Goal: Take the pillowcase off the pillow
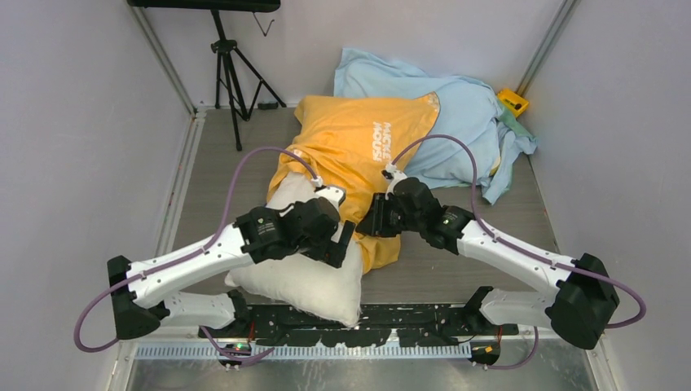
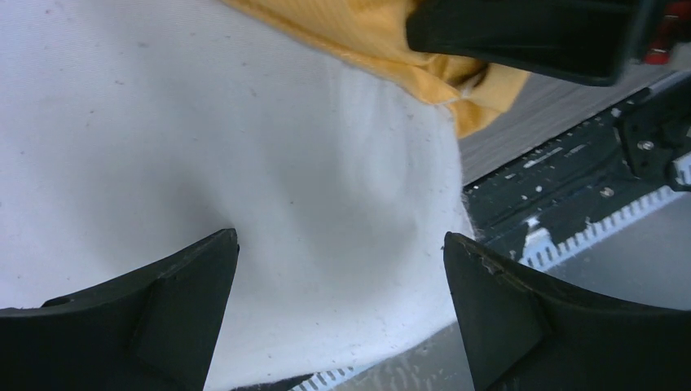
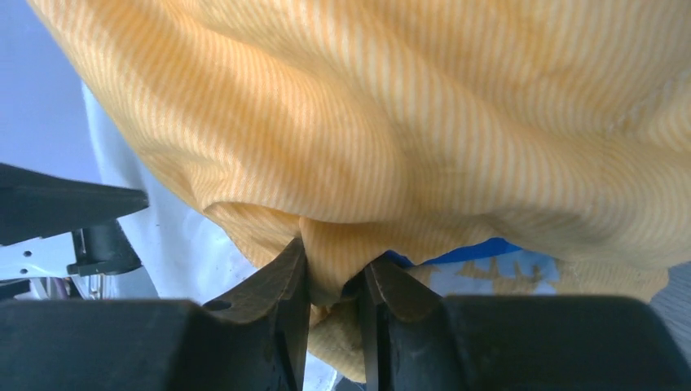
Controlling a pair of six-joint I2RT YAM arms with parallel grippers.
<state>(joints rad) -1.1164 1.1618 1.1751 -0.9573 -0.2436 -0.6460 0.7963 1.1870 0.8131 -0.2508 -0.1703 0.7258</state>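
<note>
The orange-yellow pillowcase (image 1: 358, 138) covers the far part of the white pillow (image 1: 310, 281), whose near end lies bare by the arm bases. My left gripper (image 1: 341, 244) hovers open just over the bare pillow (image 2: 204, 138), its jaws wide apart (image 2: 341, 236) with nothing between them. My right gripper (image 1: 371, 224) is at the pillowcase's near edge. In the right wrist view it is shut (image 3: 336, 261) on a fold of the pillowcase (image 3: 391, 106), with blue inner edging (image 3: 481, 251) showing beside the fingers. The pillowcase's edge (image 2: 367, 37) lies above the pillow in the left wrist view.
A pale light-blue cloth (image 1: 456, 114) is heaped at the back right, with a small yellow object (image 1: 513, 100) behind it. A black tripod (image 1: 232, 73) stands at the back left. The black base rail (image 1: 391, 318) runs along the near edge. Walls close in both sides.
</note>
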